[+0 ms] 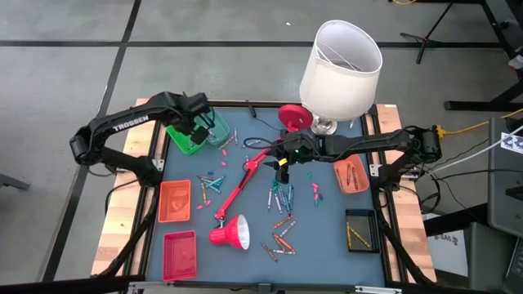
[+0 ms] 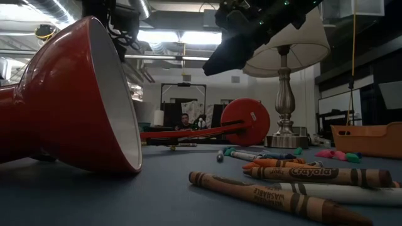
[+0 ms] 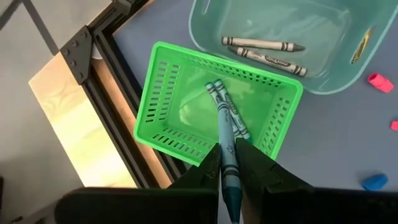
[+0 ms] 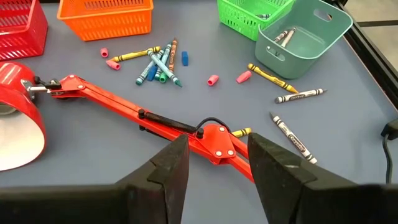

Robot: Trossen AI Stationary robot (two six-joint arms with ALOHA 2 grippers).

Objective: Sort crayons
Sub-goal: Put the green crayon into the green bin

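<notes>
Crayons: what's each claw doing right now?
Left gripper shut on teal crayon over green basket. Right gripper open above red lamp arm.

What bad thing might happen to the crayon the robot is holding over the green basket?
The left claw grips a teal crayon above the green basket. Dropped tilted, it might catch on the rim. The open right claw hovers over the red lamp arm and might bump it, scattering nearby crayons.
</notes>
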